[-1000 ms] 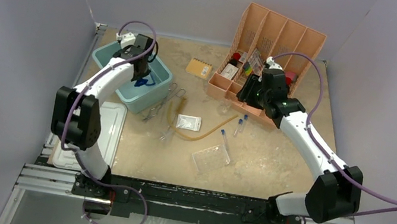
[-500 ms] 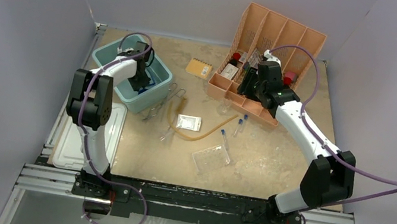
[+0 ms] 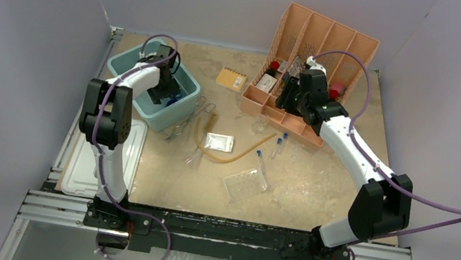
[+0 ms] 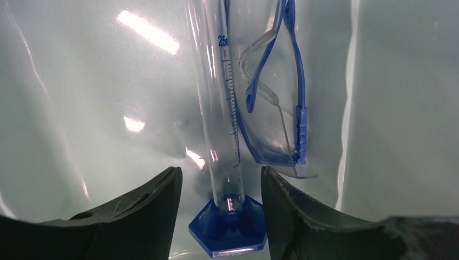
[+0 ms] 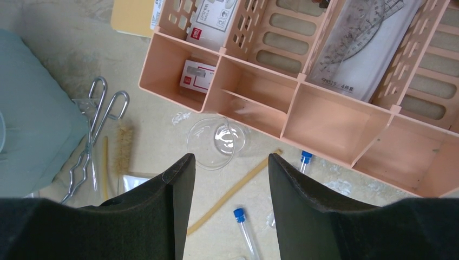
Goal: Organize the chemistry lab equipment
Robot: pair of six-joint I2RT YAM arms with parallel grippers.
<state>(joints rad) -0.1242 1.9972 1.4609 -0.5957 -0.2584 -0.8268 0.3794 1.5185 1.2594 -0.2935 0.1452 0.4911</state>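
Left wrist view: left tool [image 4: 221, 212] wide astride the cylinder [image 4: 215, 108], goggles [image 4: 270, 127] just beside, bin wall [image 4: 406, 108] near.

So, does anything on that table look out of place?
Yes. Blue-capped test tubes lie loose on the table beside the clear tube rack, not in it, and amber tubing and metal tongs sprawl near the teal bin.

"25" on clear cylinder [image 4: 216, 108] (graduated scale)

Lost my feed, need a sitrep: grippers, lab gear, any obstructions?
Left gripper open in teal bin, straddling clear graduated cylinder with blue hexagonal base; blue-framed goggles alongside. Right gripper open, empty, by peach divider and round clear dish. Nothing blocking.
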